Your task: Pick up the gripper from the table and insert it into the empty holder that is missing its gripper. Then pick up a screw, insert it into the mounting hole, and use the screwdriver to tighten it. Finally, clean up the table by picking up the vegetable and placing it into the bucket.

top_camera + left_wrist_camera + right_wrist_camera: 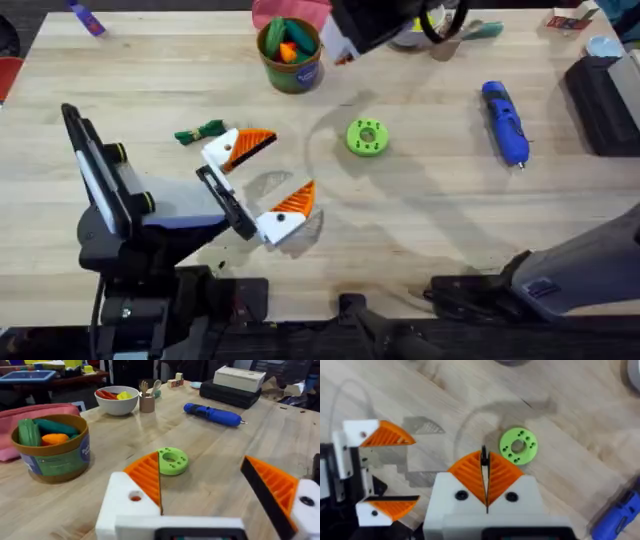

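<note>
Left arm low over the table, left gripper (268,178) spread wide, its orange-padded fingers (252,143) well apart and holding nothing. Right arm raised high, right gripper (484,476) pointing down, pads pressed together, holding a small black screw at their tips.

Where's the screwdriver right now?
In the overhead view the screwdriver lies on the table's right side, right of the green disc, tip toward the arm bases, untouched.

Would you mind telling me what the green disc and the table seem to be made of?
The green disc looks like matte moulded or printed plastic: uniform bright colour, crisp round holes. The table looks like pale wood with a smooth finish: visible grain and plank seams.
</note>
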